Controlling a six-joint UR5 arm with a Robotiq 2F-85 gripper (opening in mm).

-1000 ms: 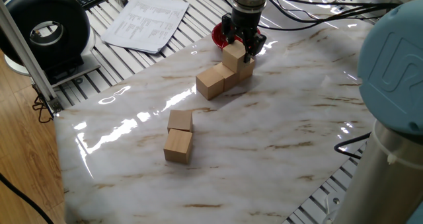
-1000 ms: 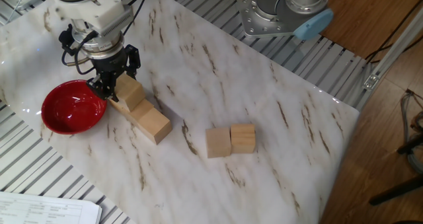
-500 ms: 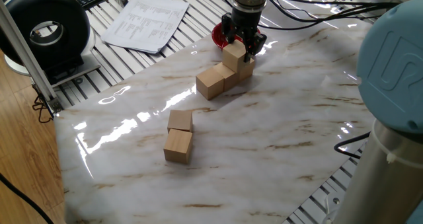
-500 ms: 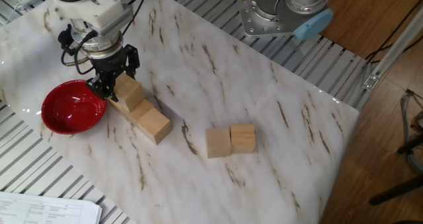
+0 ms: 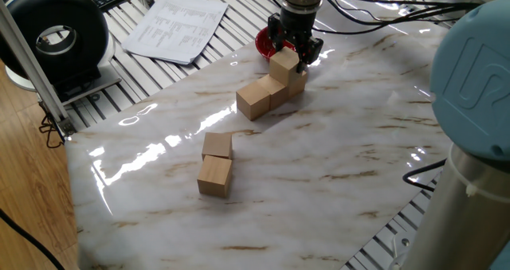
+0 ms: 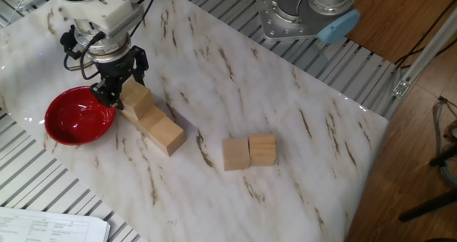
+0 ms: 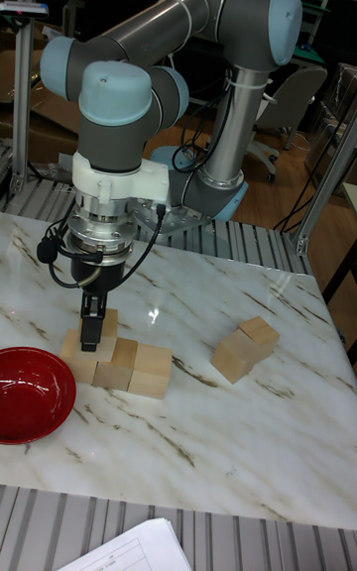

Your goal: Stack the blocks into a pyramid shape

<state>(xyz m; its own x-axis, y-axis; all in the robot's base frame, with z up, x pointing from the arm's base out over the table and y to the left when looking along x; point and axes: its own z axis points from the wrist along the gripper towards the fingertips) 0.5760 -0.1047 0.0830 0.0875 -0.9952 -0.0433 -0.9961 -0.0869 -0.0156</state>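
Light-tan plain wooden cubes form the work: a base row of three (image 6: 153,124) lies on the white marble-patterned tabletop (image 6: 300,128), directly beneath the black two-finger gripper (image 5: 294,53). A fourth cube (image 5: 281,65) sits on that row at the end nearest the red plastic bowl (image 6: 77,117). The fingers stand on either side of this upper cube, just clear of or barely touching its faces; whether they grip it or have let go cannot be told from these views.

Risks, as judged: if the jaws drag on the cube while lifting away, it could tip or slide off the row. The upper cube appears to sit near the row's end, across the seam between the end cube and the middle one; a pyramid needs it across a seam, so that two fit on the second tier.

Orientation: the base row's long axis runs from beside the bowl, under the tool, out toward the two spare wooden cubes (image 6: 248,151) lying well apart from the gripper, touching each other.
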